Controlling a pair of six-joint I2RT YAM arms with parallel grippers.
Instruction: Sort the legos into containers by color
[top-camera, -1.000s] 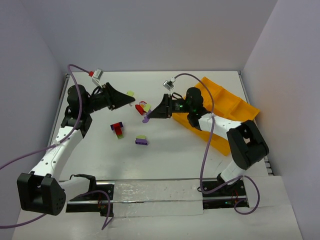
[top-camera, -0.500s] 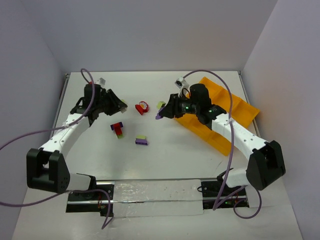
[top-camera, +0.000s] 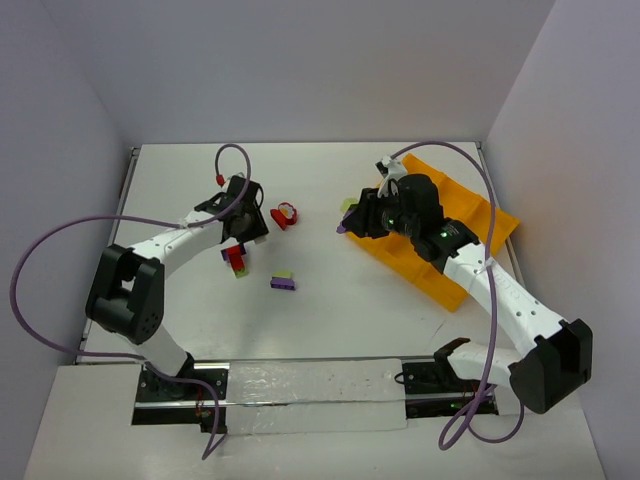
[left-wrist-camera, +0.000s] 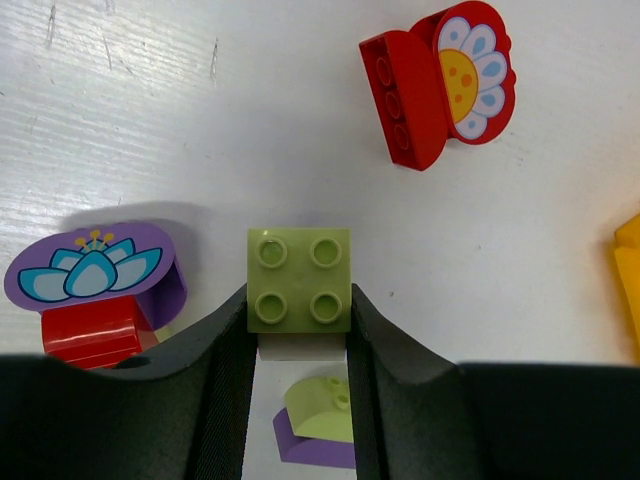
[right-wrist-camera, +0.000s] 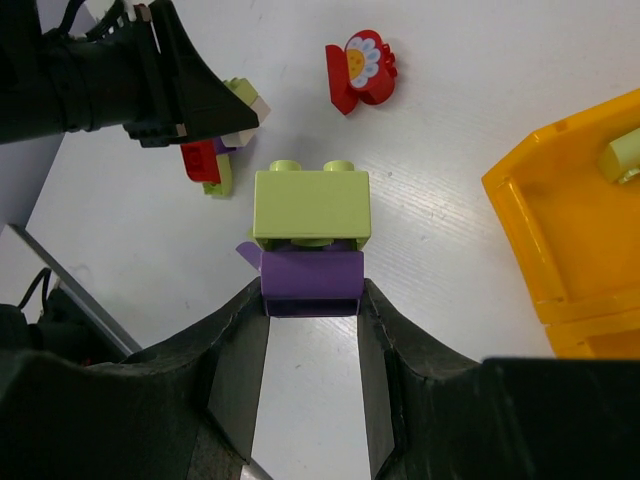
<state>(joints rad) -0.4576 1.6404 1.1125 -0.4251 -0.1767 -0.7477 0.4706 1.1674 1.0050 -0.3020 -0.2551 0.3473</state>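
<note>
My left gripper (left-wrist-camera: 300, 302) is shut on a pale green four-stud lego (left-wrist-camera: 300, 278) with a white piece under it, held above the table. It hangs near the table's middle left (top-camera: 245, 228). My right gripper (right-wrist-camera: 310, 292) is shut on a purple lego (right-wrist-camera: 310, 282) with a pale green brick (right-wrist-camera: 312, 208) stuck on it, held above the table just left of the orange tray (top-camera: 455, 205). The tray's containers (right-wrist-camera: 570, 240) hold one pale green brick (right-wrist-camera: 625, 155). On the table lie a red flower lego (left-wrist-camera: 440, 85), a purple-and-red clump (left-wrist-camera: 95, 295) and a green-and-purple clump (top-camera: 283, 281).
White walls close in the table on the left, back and right. The tray lies slantwise at the right side. Purple cables loop over both arms. The two arm bases and a silver strip sit at the near edge (top-camera: 300, 385).
The left gripper has come down a good way, carrying its green brick to just above the purple-and-red clump. The right gripper has carried its clump rightward, closer to the tray.
</note>
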